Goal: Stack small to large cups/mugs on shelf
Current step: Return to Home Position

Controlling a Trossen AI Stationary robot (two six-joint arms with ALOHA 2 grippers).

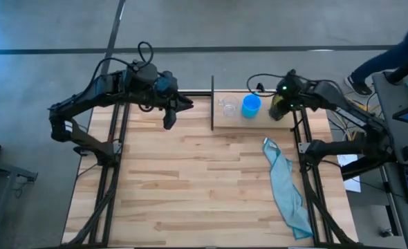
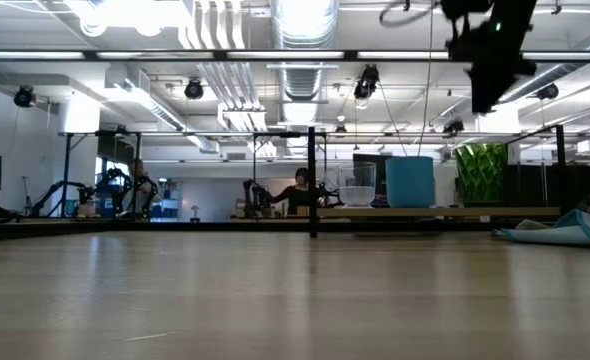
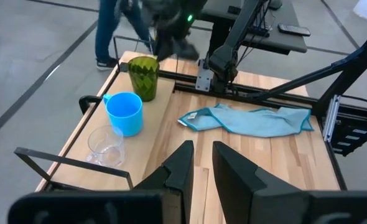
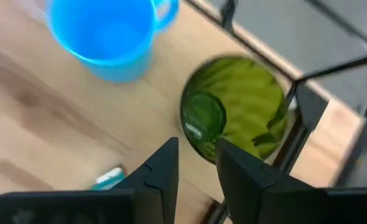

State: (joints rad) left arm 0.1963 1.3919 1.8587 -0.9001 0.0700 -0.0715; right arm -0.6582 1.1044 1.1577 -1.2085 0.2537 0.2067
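Three cups stand upright in a row on the shelf [image 1: 259,121] at the table's far edge: the clear cup [image 1: 227,107] [image 3: 106,144], the blue mug [image 1: 251,105] [image 4: 102,34] and the dark green cup [image 1: 279,112] [image 4: 239,106]. In the low view they are the clear cup [image 2: 356,187], the blue mug [image 2: 410,182] and the green cup [image 2: 482,173]. My right gripper [image 4: 196,146] [image 2: 483,100] hovers well above the green cup, pointing down, fingers a little apart and holding nothing. My left gripper [image 1: 169,119] [image 3: 201,149] waits in the air left of the shelf, slightly open.
A light blue cloth [image 1: 283,187] [image 3: 246,119] lies crumpled on the table's right side, near the right arm's base. The shelf's black frame post [image 1: 212,104] stands at its left end. A person [image 1: 391,55] is beyond the table's far right corner.
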